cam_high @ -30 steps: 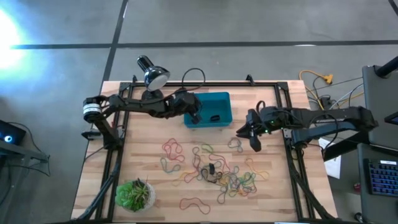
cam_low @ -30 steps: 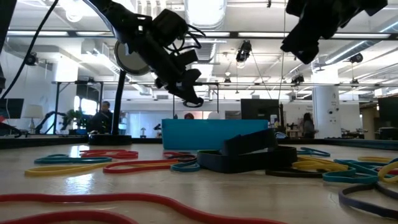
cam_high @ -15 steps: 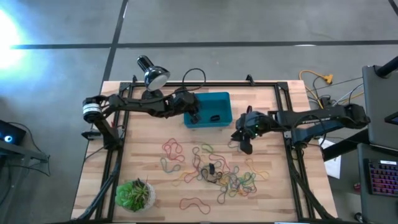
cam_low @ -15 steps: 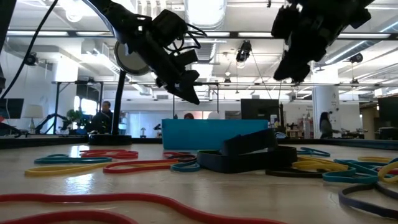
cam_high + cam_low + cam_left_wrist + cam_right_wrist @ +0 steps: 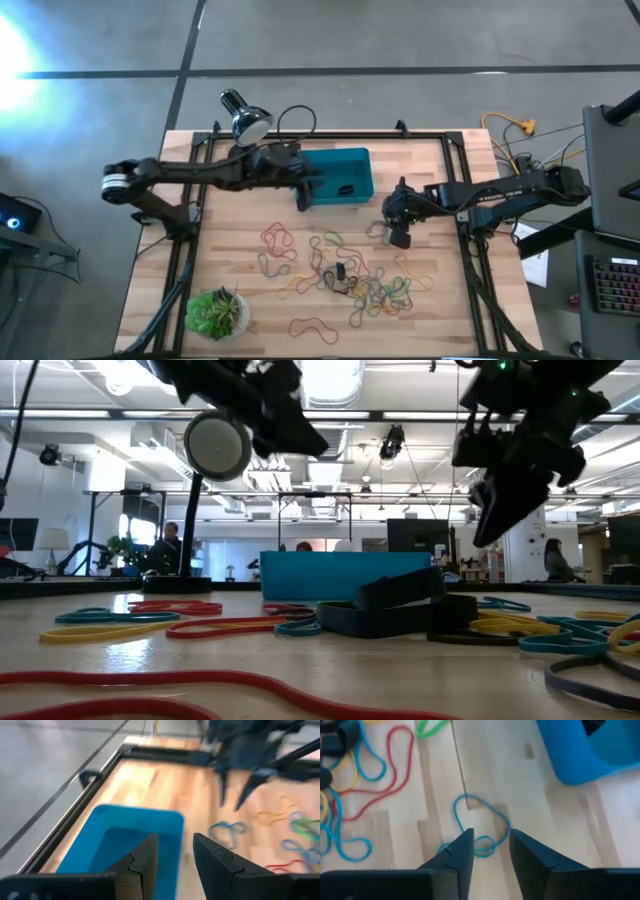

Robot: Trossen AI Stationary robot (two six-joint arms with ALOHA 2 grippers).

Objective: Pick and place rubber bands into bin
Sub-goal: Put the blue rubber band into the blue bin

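Fingers parted on both: left gripper [image 5: 304, 195] empty at bin's [image 5: 345, 163] left edge; right gripper [image 5: 398, 236] empty, above blue band [image 5: 476, 824] on desk [image 5: 230, 235].

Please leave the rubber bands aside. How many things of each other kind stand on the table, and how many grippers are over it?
bin: 1
lamp: 1
potted plant: 1
grippers: 2, the left gripper and the right gripper
Total: 5

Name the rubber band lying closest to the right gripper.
The teal-blue band twisted into a figure-eight, alone on bare wood just ahead of the right gripper, between the bin and the pile; the others lie farther off.
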